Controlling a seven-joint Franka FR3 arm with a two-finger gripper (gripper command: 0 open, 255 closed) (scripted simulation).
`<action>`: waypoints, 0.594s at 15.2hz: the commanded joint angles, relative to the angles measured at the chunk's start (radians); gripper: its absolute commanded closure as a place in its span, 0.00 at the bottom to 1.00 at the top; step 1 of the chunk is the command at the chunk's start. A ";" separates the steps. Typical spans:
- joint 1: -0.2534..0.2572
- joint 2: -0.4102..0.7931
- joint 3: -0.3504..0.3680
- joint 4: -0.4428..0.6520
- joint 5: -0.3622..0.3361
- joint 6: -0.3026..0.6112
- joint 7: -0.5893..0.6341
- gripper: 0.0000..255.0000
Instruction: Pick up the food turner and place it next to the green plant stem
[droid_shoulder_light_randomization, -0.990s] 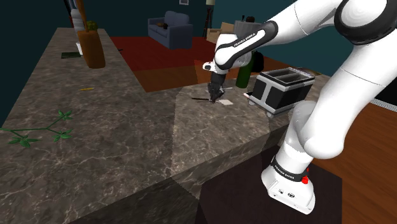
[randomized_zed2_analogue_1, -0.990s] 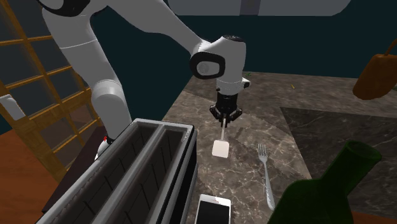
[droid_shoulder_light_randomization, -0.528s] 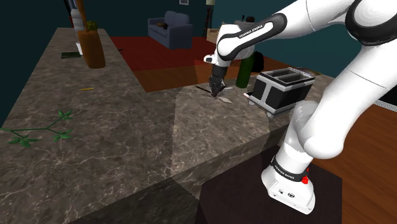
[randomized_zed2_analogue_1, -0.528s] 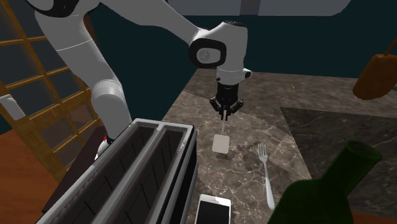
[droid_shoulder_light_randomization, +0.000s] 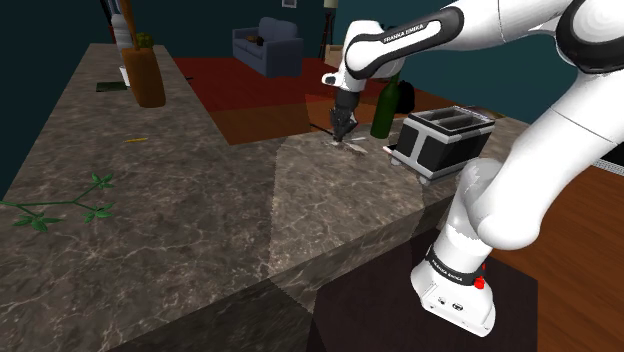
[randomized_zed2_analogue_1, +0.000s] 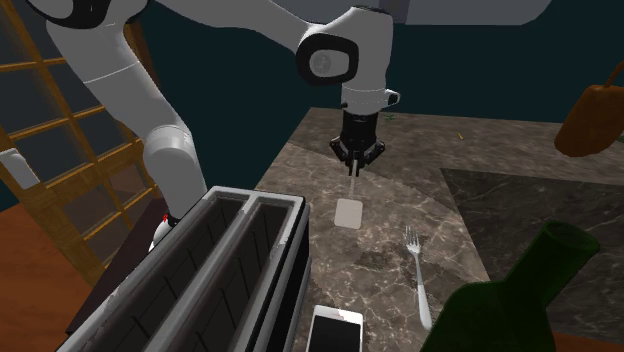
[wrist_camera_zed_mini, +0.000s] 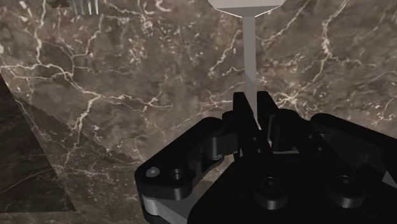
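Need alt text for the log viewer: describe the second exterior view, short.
The black gripper clasps the food turner by its thin handle, blade hanging over the marble counter. Nearby lie a fork and a phone, beside a toaster.

On my second exterior feed I see a black two-slot toaster (randomized_zed2_analogue_1: 235, 265) sitting on the dark marbled tabletop (randomized_zed2_analogue_1: 480, 200). A white phone (randomized_zed2_analogue_1: 335, 328) lies just beside its corner, with a silver fork (randomized_zed2_analogue_1: 417, 272) near it. A dark green bottle (randomized_zed2_analogue_1: 505, 300) stands at that view's right of the fork. My shoulder feed shows a brown container (droid_shoulder_light_randomization: 148, 78) far along the tabletop and a blue sofa (droid_shoulder_light_randomization: 267, 45) beyond.
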 joint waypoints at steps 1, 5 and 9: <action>0.000 -0.007 0.004 0.024 -0.001 -0.031 0.003 1.00; 0.000 -0.024 0.012 0.064 -0.006 -0.086 0.010 1.00; 0.000 -0.036 0.020 0.107 -0.008 -0.141 0.016 1.00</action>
